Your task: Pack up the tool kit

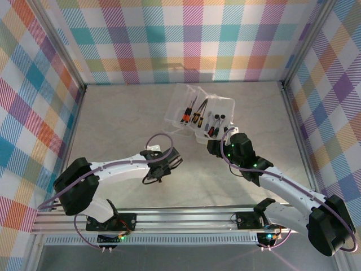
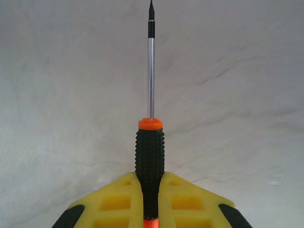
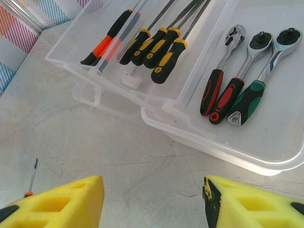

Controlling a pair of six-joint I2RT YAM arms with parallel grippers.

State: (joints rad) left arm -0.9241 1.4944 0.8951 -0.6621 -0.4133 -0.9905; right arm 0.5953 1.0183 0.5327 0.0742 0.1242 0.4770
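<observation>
In the left wrist view the left gripper (image 2: 150,197) is clamped tight on the black knurled handle of an orange-collared screwdriver (image 2: 150,152). The screwdriver stands in the lower centre of the frame, with its thin shaft running straight up to the top edge over the pale table (image 2: 61,95). In the overhead view this grip sits left of centre, well apart from the clear plastic box (image 1: 225,104), which lies open in the upper middle. The right gripper (image 3: 152,199), at the bottom of its wrist view, has its yellow fingers (image 3: 71,199) standing apart with nothing between them, near the box's rim. One half of the box holds the packed screwdrivers (image 3: 159,45). The other half, at the upper right, holds three ratchet wrenches (image 3: 237,90).
</observation>
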